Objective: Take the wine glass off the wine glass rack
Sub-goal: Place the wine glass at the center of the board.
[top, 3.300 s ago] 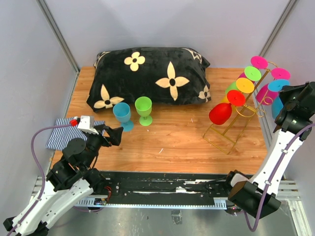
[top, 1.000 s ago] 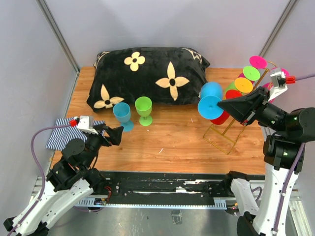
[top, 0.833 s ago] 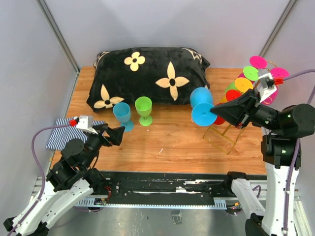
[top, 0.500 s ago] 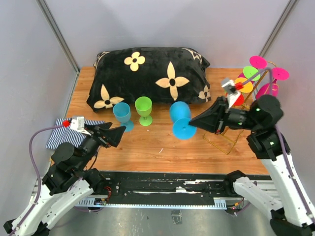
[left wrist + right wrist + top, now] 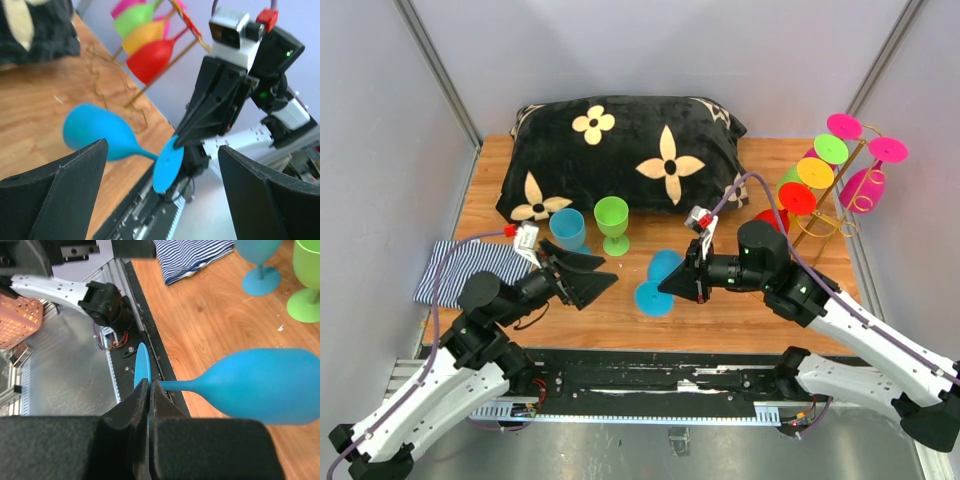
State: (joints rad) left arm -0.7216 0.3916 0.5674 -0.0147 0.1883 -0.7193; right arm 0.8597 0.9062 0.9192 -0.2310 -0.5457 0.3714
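Observation:
My right gripper (image 5: 672, 286) is shut on the round foot of a blue wine glass (image 5: 654, 283) and holds it on its side above the table's middle front. In the right wrist view the fingers (image 5: 131, 418) pinch the foot edge; the bowl (image 5: 270, 385) points right. My left gripper (image 5: 602, 281) is open and empty, just left of the glass. The left wrist view shows the blue glass (image 5: 100, 141) between its fingers, untouched. The gold wire rack (image 5: 790, 255) stands at the right with several coloured glasses hanging on it.
A black flowered pillow (image 5: 620, 150) lies at the back. A blue glass (image 5: 567, 230) and a green glass (image 5: 612, 222) stand upright in front of it. A striped cloth (image 5: 465, 268) lies at the left.
My right arm has carried the blue glass off the rack, leftward and down to the table's middle front. My left gripper has swung right toward the glass.

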